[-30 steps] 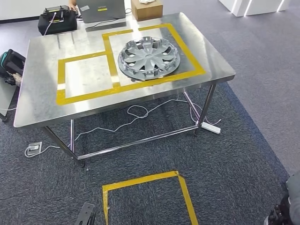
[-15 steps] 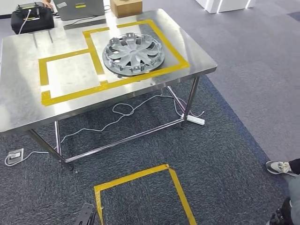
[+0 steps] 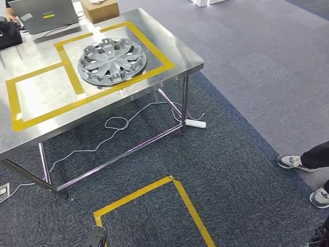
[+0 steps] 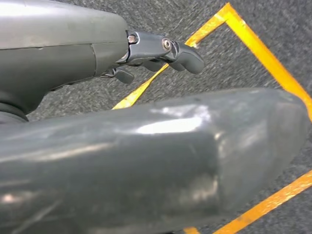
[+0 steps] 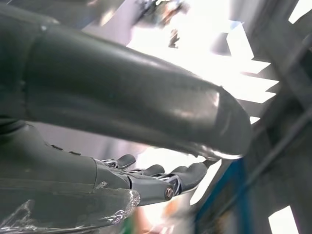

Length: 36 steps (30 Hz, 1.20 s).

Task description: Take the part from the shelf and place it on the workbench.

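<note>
Head view: stainless-steel desk (image 3: 170,43) on chrome legs fills the 10 to 12 o'clock part, marked with yellow tape rectangles (image 3: 70,77). Silver plastic wheel cover (image 3: 112,60), the part, lying flat on the desk inside the right-hand taped rectangle, its near rim just beside the front tape line. Behind it at 11 o'clock, a grey laptop (image 3: 42,14) and a brown cardboard box (image 3: 99,9) near the desk's far edge; a black bag (image 3: 7,33) at the far left corner. Under the desk, a white cable (image 3: 116,126) looping over dark grey carpet (image 3: 240,170) to a white power strip (image 3: 195,123) beside the right front leg. Yellow tape square (image 3: 186,200) on the carpet at 6 o'clock. At 4 o'clock, a person's grey sneakers (image 3: 291,162) and dark trouser leg.

Left wrist view: left hand (image 4: 147,51) hanging over carpet and yellow tape, dark fingers (image 4: 184,53) stretched out straight and loose, holding nothing; thick grey thumb across the foreground.

Right wrist view: right hand (image 5: 147,183) seen against a bright, blurred background, fingers (image 5: 187,175) extended and slightly apart, nothing held; clear plastic wrap (image 5: 73,209) on its cover.
</note>
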Motion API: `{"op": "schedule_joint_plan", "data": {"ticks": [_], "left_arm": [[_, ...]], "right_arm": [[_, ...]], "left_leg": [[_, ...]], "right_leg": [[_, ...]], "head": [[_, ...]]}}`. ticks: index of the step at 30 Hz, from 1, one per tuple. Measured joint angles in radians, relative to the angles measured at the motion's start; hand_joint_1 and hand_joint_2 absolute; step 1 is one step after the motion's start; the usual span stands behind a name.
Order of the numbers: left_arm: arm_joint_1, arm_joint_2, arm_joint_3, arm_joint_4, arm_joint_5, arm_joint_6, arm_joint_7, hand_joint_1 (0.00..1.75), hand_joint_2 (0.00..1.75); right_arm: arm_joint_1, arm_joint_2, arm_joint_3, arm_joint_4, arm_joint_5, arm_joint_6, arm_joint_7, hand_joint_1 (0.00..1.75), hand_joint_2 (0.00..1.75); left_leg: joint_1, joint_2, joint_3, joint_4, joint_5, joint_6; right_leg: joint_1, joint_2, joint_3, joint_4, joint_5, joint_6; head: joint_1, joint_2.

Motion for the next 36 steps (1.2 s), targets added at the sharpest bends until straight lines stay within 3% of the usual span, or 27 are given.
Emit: {"op": "schedule_joint_plan", "data": {"ticks": [1,2,3,5,7,9,11,13,15,16,17,19,21,24,26,29,30,31,32,33,35,36], "left_arm": [[0.006,0.000,0.000,0.000,0.000,0.001,-0.002,0.00,0.00],[0.010,0.001,0.000,0.000,0.000,0.001,-0.003,0.00,0.00],[0.012,0.001,0.001,0.000,0.000,0.001,-0.003,0.00,0.00],[0.013,0.003,0.002,0.000,0.000,0.001,-0.004,0.00,0.00],[0.016,0.004,0.004,0.000,-0.001,0.001,-0.004,0.00,0.00],[0.016,0.004,0.005,0.000,-0.001,0.001,-0.004,0.00,0.00],[0.014,0.002,0.006,0.000,-0.001,0.001,-0.004,0.00,0.00],[0.016,0.002,0.007,0.000,-0.001,0.001,-0.004,0.00,0.00],[0.018,0.002,0.008,0.000,-0.001,-0.002,-0.004,0.00,0.00],[0.019,0.002,0.009,0.000,-0.001,-0.004,-0.004,0.00,0.00],[0.018,0.002,0.010,0.000,-0.001,-0.006,-0.004,0.00,0.00],[0.017,0.001,0.014,0.000,0.001,0.004,-0.004,0.00,0.00],[0.017,0.000,0.022,0.000,0.007,0.033,0.000,0.00,0.00],[0.018,0.000,0.036,0.000,0.013,0.071,0.017,0.00,0.00],[0.020,0.000,0.044,0.000,0.014,0.078,0.025,0.00,0.00],[0.024,-0.001,0.055,0.000,0.022,0.063,0.033,0.00,0.00],[0.025,-0.001,0.059,0.000,0.025,0.051,0.036,0.00,0.00],[0.027,-0.001,0.063,0.000,0.031,0.038,0.039,0.00,0.00],[0.027,-0.001,0.068,0.000,0.039,0.026,0.042,0.00,0.00],[0.026,0.000,0.075,0.000,0.047,0.014,0.044,0.00,0.00],[0.025,0.002,0.087,0.000,0.051,-0.006,0.047,0.00,0.00],[0.025,0.004,0.091,0.000,0.046,-0.014,0.046,0.00,0.00]], "right_arm": [[-0.013,0.015,-0.066,0.060,0.010,0.038,0.003,0.00,0.00],[-0.030,0.029,-0.137,0.122,0.030,0.079,-0.003,0.00,0.00],[-0.046,0.042,-0.208,0.181,0.049,0.116,-0.012,0.00,0.00],[-0.073,0.068,-0.329,0.269,0.077,0.162,-0.023,0.00,0.00],[-0.095,0.089,-0.406,0.319,0.095,0.179,-0.018,0.00,0.00],[-0.108,0.108,-0.460,0.346,0.108,0.189,-0.009,0.00,0.00],[-0.117,0.123,-0.502,0.363,0.114,0.192,-0.004,0.00,0.00],[-0.132,0.133,-0.530,0.380,0.121,0.192,0.005,0.00,0.00],[-0.146,0.139,-0.554,0.420,0.154,0.175,0.031,0.00,0.00],[-0.155,0.140,-0.574,0.459,0.185,0.153,0.041,0.00,0.00],[-0.165,0.138,-0.600,0.509,0.225,0.119,0.040,0.00,0.00],[-0.191,0.122,-0.659,0.661,0.327,0.032,-0.003,0.00,0.00],[-0.219,0.097,-0.714,0.856,0.426,-0.045,-0.041,0.00,0.00],[-0.247,0.073,-0.766,1.148,0.551,-0.146,0.006,0.00,0.00],[-0.258,0.066,-0.776,1.312,0.642,-0.192,0.099,0.00,0.00],[-0.280,0.066,-0.753,1.506,0.788,-0.197,0.279,0.00,0.00],[-0.283,0.070,-0.734,1.555,0.839,-0.180,0.326,0.00,0.00],[-0.285,0.074,-0.708,1.598,0.892,-0.158,0.362,0.00,0.00],[-0.285,0.080,-0.677,1.635,0.943,-0.134,0.383,0.00,0.00],[-0.286,0.087,-0.645,1.667,0.983,-0.113,0.390,0.00,0.00],[-0.294,0.104,-0.593,1.716,1.017,-0.086,0.377,0.00,0.00],[-0.299,0.110,-0.576,1.733,1.019,-0.081,0.366,0.00,0.00]], "left_leg": [[0.000,-0.002,-0.006,0.011,0.008,0.003],[0.000,-0.005,0.008,-0.019,0.034,0.006],[0.000,-0.015,0.038,-0.080,0.071,0.010],[0.003,-0.063,0.100,-0.214,0.125,0.018],[0.004,-0.091,0.123,-0.270,0.134,0.022],[0.001,-0.072,0.123,-0.274,0.136,0.031],[0.003,-0.049,0.124,-0.278,0.140,0.043],[0.004,-0.023,0.125,-0.280,0.141,0.049],[0.003,0.003,0.125,-0.279,0.141,0.050],[0.003,0.015,0.125,-0.279,0.140,0.049],[0.003,0.026,0.126,-0.279,0.139,0.048],[0.003,0.043,0.131,-0.279,0.136,0.043],[-0.001,0.055,0.136,-0.279,0.132,0.033],[0.000,0.071,0.140,-0.280,0.130,0.016],[0.003,0.053,0.129,-0.254,0.105,0.004],[0.003,0.005,0.050,-0.081,0.009,0.000],[0.003,0.000,0.021,-0.023,-0.011,0.001],[0.002,-0.002,0.005,0.006,-0.013,0.002],[0.002,-0.003,0.007,-0.003,0.006,0.005],[0.002,-0.008,0.028,-0.050,0.041,0.008],[0.002,-0.041,0.095,-0.188,0.108,0.017],[0.002,-0.056,0.118,-0.240,0.125,0.020]], "right_leg": [[0.000,0.011,-0.003,0.000,0.002,0.001],[0.000,0.023,-0.004,0.000,0.004,0.003],[0.000,0.032,-0.004,0.001,0.005,0.006],[0.000,0.050,-0.010,0.005,0.007,0.014],[-0.002,0.067,-0.022,0.009,0.011,0.026],[-0.007,0.080,-0.032,0.010,0.015,0.039],[-0.007,0.046,-0.054,0.046,-0.006,0.050],[-0.005,-0.003,-0.109,0.161,-0.066,0.058],[-0.007,-0.018,-0.166,0.282,-0.111,0.065],[-0.007,-0.020,-0.171,0.298,-0.109,0.067],[-0.008,-0.023,-0.155,0.271,-0.089,0.068],[-0.007,-0.049,-0.076,0.129,-0.031,0.066],[-0.002,-0.072,-0.016,0.023,-0.003,0.056],[0.005,-0.054,-0.008,0.009,0.002,0.033],[0.003,-0.039,-0.012,0.007,0.008,0.020],[0.000,-0.013,-0.019,0.006,0.014,0.007],[0.001,-0.002,-0.021,0.006,0.014,0.004],[0.002,0.009,-0.022,0.006,0.015,0.003],[0.003,0.020,-0.023,0.006,0.016,0.003],[0.003,0.032,-0.023,0.006,0.018,0.004],[0.004,0.056,-0.025,0.009,0.021,0.009],[0.005,0.066,-0.028,0.011,0.022,0.013]], "head": [[0.000,0.000],[0.000,0.000],[0.000,0.000],[0.001,0.000],[0.001,0.000],[0.001,0.000],[0.007,0.000],[0.014,0.000],[0.015,0.000],[0.015,0.000],[0.015,0.000],[0.016,0.000],[0.014,0.000],[0.012,0.000],[0.011,0.000],[0.009,0.000],[0.010,0.000],[0.010,0.000],[0.010,0.000],[0.010,0.000],[0.009,0.000],[0.009,0.000]]}}
